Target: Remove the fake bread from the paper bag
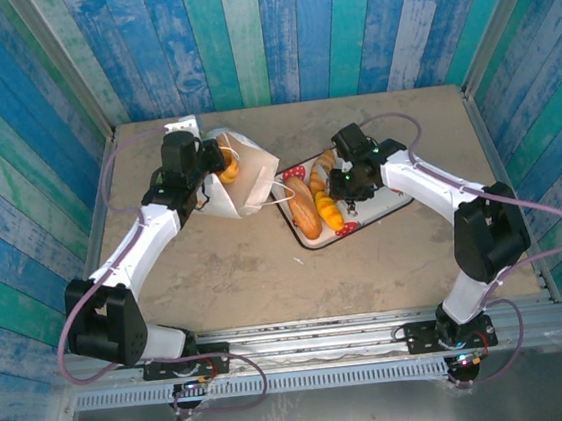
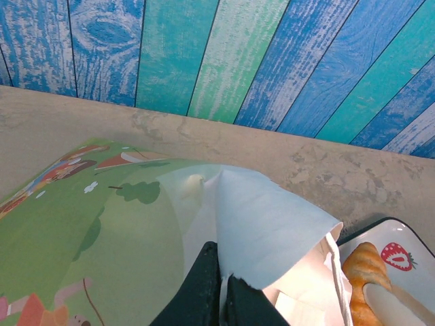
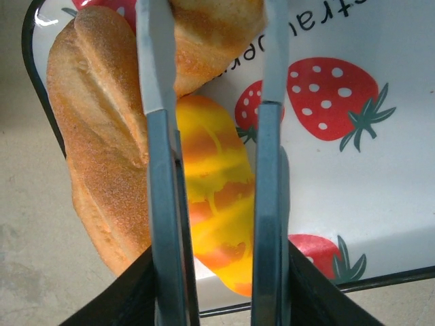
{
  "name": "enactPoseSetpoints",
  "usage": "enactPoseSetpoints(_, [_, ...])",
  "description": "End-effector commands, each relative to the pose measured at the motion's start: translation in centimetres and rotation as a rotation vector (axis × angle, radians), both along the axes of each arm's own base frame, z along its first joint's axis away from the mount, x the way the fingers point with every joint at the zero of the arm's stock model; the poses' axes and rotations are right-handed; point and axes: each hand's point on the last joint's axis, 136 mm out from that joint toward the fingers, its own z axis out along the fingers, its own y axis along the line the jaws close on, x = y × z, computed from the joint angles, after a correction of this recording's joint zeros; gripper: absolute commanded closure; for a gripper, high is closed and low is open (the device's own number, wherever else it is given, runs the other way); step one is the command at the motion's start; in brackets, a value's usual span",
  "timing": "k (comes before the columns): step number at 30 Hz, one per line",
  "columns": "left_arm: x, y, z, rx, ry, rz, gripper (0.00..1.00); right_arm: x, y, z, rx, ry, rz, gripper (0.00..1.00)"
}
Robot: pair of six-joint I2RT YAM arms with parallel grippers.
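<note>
The white paper bag (image 1: 250, 182) lies tipped on the table with its mouth toward the tray. My left gripper (image 1: 218, 163) is shut on the bag's upper rim (image 2: 272, 224), the paper pinched between the black fingers (image 2: 204, 285). An orange croissant (image 1: 229, 171) shows at the bag's mouth. My right gripper (image 1: 343, 196) hovers low over the strawberry-print tray (image 1: 386, 204). Its jaws stand parted on either side of a yellow-orange croissant (image 3: 217, 197) lying on the tray (image 3: 380, 190). A tan loaf (image 3: 95, 149) lies beside that croissant, and a brown roll (image 3: 211, 34) lies beyond it.
The tray sits right of the bag, near the table's middle; the loaf (image 1: 304, 211), croissant (image 1: 329, 211) and another pastry (image 1: 325, 166) lie on it. A blue-green plank wall (image 1: 272, 30) closes the back and sides. Bare table lies in front of the bag and tray.
</note>
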Motion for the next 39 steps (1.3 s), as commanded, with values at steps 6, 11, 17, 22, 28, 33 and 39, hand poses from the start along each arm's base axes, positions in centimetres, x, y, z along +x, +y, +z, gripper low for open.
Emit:
enactPoseSetpoints(6, [-0.8, -0.2, 3.5, -0.039, -0.089, -0.02, 0.93, 0.0, 0.3, 1.1, 0.02, -0.037, 0.001, 0.53])
enactPoseSetpoints(11, [-0.7, -0.2, 3.5, -0.039, -0.089, -0.02, 0.93, -0.2, 0.1, 2.2, 0.026, -0.059, 0.004, 0.51])
enactPoseSetpoints(17, [-0.6, -0.3, 3.5, -0.04, -0.085, -0.025, 0.93, -0.4, -0.4, 3.2, 0.017, -0.08, 0.004, 0.46])
enactPoseSetpoints(22, [-0.5, -0.3, 3.5, -0.043, -0.084, -0.021, 0.93, -0.7, -0.6, 3.4, 0.012, -0.086, 0.003, 0.46])
enactPoseSetpoints(28, [-0.5, -0.3, 3.4, -0.036, -0.084, -0.023, 0.93, -1.0, -0.4, 4.8, 0.04, -0.111, 0.031, 0.53])
enactPoseSetpoints(33, [-0.3, -0.5, 3.1, -0.022, -0.078, -0.037, 0.93, -2.2, 0.7, 7.2, 0.127, -0.137, 0.101, 0.54])
enactPoseSetpoints(39, [-0.6, -0.7, 3.1, 0.015, -0.081, -0.068, 0.93, -4.8, 2.5, 11.5, 0.231, -0.196, 0.22, 0.55])
